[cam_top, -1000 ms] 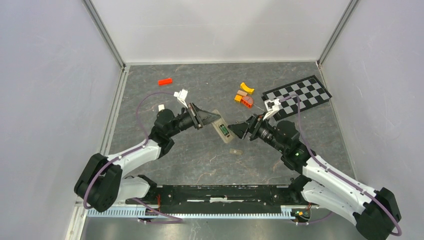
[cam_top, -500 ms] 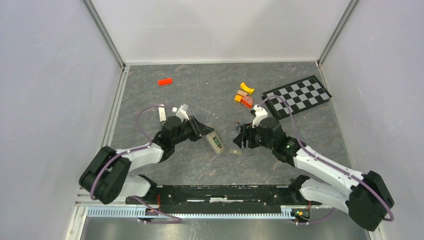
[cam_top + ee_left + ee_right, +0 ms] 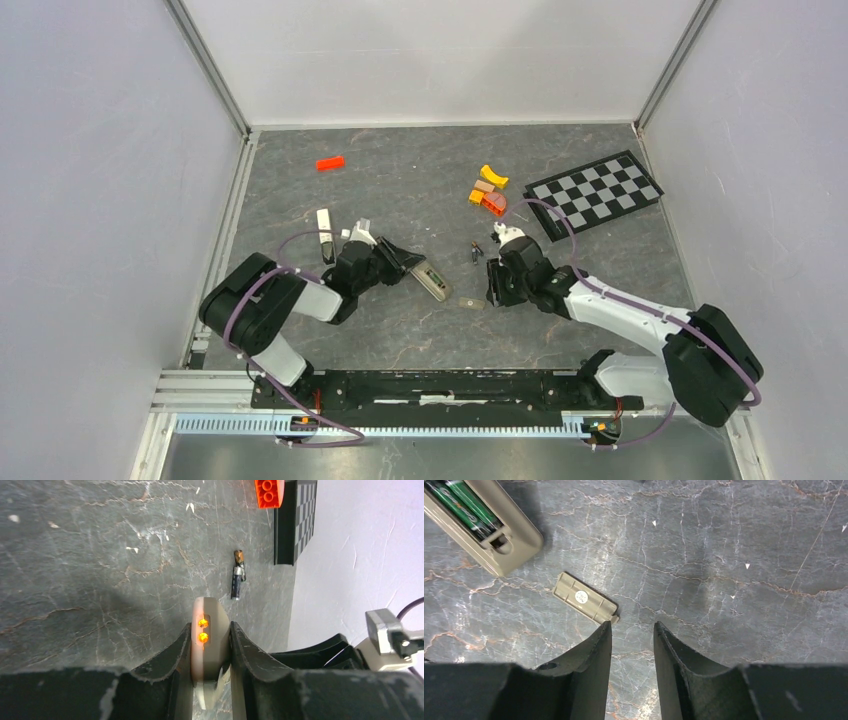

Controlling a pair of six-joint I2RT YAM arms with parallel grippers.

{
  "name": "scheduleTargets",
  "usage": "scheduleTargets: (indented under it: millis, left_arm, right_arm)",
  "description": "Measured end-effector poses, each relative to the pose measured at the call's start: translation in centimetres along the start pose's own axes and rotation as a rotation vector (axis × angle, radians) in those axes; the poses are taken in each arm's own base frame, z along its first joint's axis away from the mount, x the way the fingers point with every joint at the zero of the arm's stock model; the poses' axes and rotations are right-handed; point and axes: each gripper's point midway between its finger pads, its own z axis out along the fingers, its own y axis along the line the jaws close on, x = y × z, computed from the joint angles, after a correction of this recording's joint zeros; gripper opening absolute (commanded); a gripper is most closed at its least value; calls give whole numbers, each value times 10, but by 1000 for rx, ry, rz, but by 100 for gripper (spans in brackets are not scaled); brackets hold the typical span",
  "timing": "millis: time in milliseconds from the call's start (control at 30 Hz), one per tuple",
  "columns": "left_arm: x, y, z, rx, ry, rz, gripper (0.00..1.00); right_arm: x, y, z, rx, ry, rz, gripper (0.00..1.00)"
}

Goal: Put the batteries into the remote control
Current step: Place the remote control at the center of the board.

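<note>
The remote control [image 3: 431, 282] lies tan back up, its end clamped between my left gripper's [image 3: 404, 263] fingers. In the left wrist view the remote [image 3: 210, 630] shows two orange lights between the shut jaws of the left gripper [image 3: 210, 647]. In the right wrist view its recess [image 3: 484, 527] holds two green batteries [image 3: 465, 502]. Two loose dark batteries [image 3: 475, 250] lie on the floor, also in the left wrist view [image 3: 236, 582]. My right gripper [image 3: 493, 281] is open and empty, its fingertips [image 3: 605, 630] just beside the tan battery cover [image 3: 584, 599].
The battery cover [image 3: 470, 302] lies near the remote's end. A white bar with a black end [image 3: 325, 222] lies to the left. Orange and yellow blocks [image 3: 487, 190], a red block [image 3: 330, 162] and a checkerboard [image 3: 594, 189] sit farther back.
Both arms have drawn back toward their bases. The left gripper has pulled the remote nearer. The right gripper has left the remote and turned down beside the cover.
</note>
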Motion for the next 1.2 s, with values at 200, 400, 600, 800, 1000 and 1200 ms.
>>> scheduleTargets:
  millis: [200,400,600,800,1000,1200]
  left_arm:
    - [-3,10,0,-67,-59,-39,53]
    - [1,24,-7,-171,-74,-42,74]
    - [-3,25,-24,-263,-99,-30,87]
    - [-3,31,-44,-372,-99,7,100]
    - [-3,40,-61,-433,-99,21,100]
    - [-7,41,-78,-449,-116,60,98]
  right_arm:
    - [7,-5,6,29,32,3,43]
    - [14,-2,10,34,55,15,44]
    - [17,3,12,41,58,20,44]
    - [13,11,14,56,45,30,41]
    - [13,16,17,86,33,37,36]
    - [16,15,21,114,39,41,28]
